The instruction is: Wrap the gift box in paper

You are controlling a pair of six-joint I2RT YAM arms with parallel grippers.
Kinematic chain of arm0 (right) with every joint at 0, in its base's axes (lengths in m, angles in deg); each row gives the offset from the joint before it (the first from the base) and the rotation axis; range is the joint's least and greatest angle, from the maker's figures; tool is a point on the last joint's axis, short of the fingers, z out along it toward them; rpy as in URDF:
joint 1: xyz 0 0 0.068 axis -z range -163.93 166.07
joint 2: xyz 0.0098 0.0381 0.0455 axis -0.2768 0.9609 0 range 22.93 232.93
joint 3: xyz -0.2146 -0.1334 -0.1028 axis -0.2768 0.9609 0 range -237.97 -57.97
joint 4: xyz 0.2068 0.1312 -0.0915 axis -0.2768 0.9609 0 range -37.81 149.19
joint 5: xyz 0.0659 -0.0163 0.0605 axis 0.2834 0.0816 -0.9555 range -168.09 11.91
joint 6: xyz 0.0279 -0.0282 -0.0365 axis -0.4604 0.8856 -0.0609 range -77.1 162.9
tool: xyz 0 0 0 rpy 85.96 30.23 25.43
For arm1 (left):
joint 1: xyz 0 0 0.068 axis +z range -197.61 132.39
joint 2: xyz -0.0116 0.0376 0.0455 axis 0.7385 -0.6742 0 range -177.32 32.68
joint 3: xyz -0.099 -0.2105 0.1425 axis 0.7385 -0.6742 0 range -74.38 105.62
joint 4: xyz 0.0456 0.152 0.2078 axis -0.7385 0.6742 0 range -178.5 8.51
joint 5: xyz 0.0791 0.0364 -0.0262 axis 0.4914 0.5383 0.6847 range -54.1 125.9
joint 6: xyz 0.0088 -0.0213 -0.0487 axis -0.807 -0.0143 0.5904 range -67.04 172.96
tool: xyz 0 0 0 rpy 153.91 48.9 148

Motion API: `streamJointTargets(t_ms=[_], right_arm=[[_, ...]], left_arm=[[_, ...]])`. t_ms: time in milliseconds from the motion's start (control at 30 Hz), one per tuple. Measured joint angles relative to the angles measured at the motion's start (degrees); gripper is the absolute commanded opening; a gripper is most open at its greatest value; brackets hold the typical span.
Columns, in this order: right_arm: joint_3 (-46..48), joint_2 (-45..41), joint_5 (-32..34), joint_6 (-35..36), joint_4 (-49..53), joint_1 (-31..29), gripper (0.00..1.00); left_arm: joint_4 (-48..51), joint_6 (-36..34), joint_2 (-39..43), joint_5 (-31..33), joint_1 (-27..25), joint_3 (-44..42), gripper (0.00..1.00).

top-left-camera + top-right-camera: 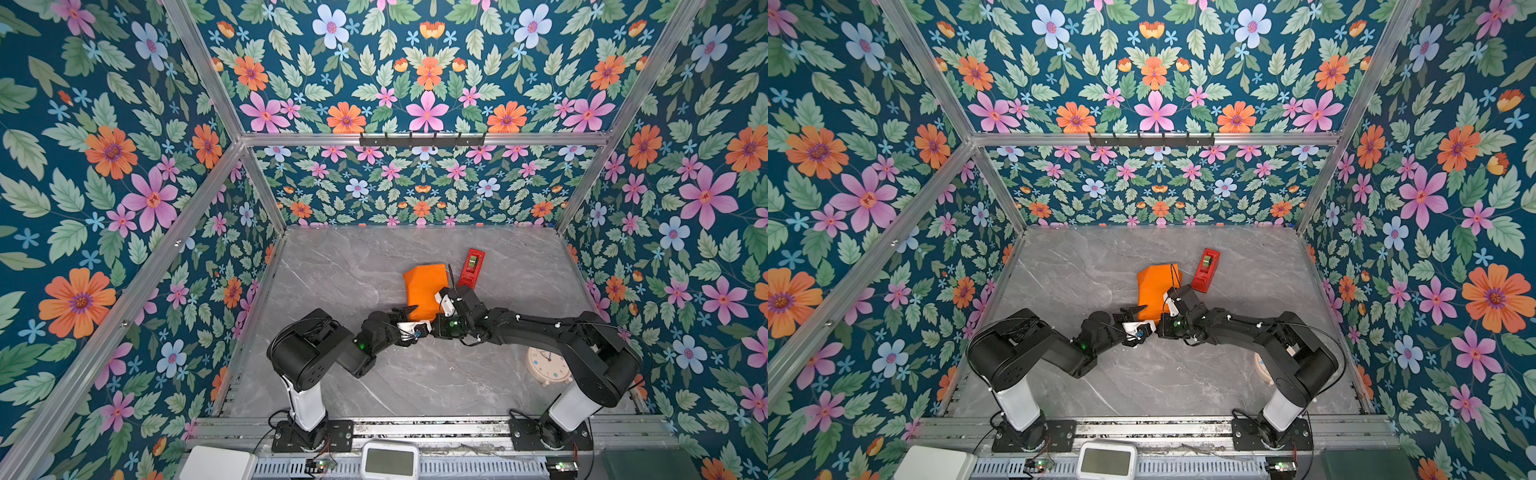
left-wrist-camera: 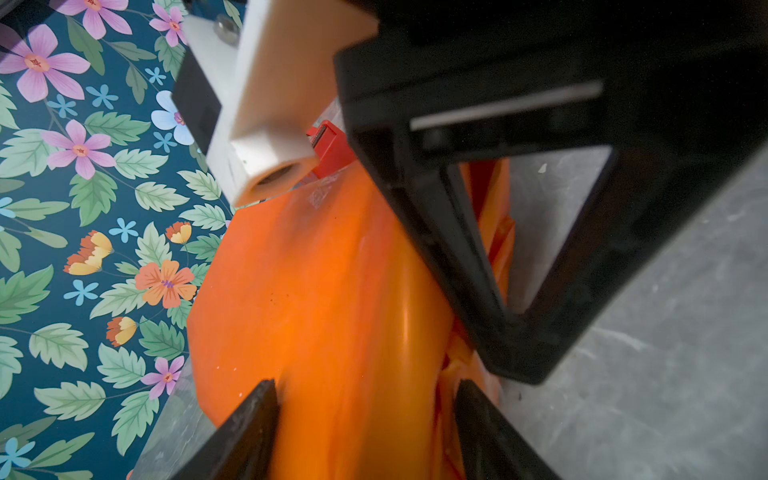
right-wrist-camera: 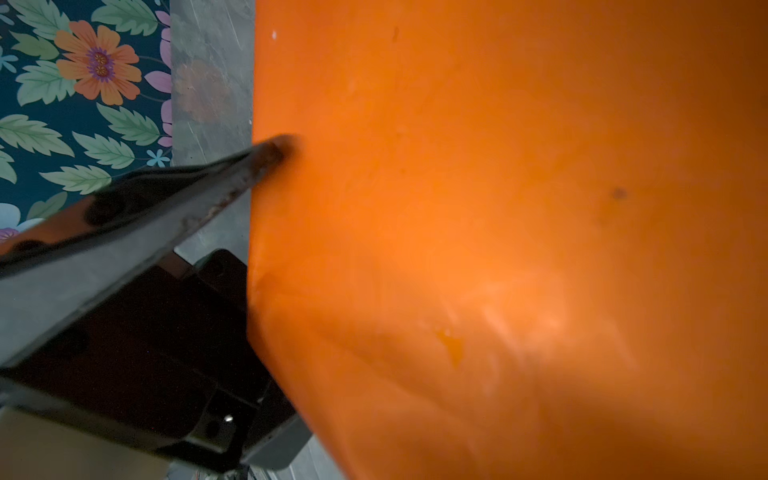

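Observation:
The paper (image 1: 422,291) shows its glossy orange face and is folded round a flat parcel on the grey table (image 1: 353,266); the gift box is hidden inside. My left gripper (image 1: 409,311) is at the parcel's near edge. In the left wrist view its fingers (image 2: 249,428) stand apart on either side of the orange paper (image 2: 332,311), so the left gripper (image 2: 365,386) is part open. My right gripper (image 1: 441,309) stands at the parcel's near right corner, one black finger (image 2: 457,257) against the paper. Orange paper (image 3: 498,208) fills most of the right wrist view but leaves one right jaw in sight.
A red tape dispenser (image 1: 471,268) lies just right of the parcel, close to the right gripper. A pale round clock (image 1: 548,365) sits under the right arm. A hook rail (image 1: 422,139) hangs on the back wall. Floral walls enclose the table on three sides.

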Motion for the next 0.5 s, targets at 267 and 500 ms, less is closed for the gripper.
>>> streamJointTargets(t_ms=[267,500], right_arm=[[3.5,-1.1,8.5,-1.6,-6.3,-3.9,0.02],[6.7,-2.8,14.7,-2.8,-12.0,-4.9,0.06]], left_arm=[[0.0,0.0,0.0,-0.1,0.0,0.0,0.7],[0.1,0.0,0.0,-0.1,0.0,0.0,0.69]])
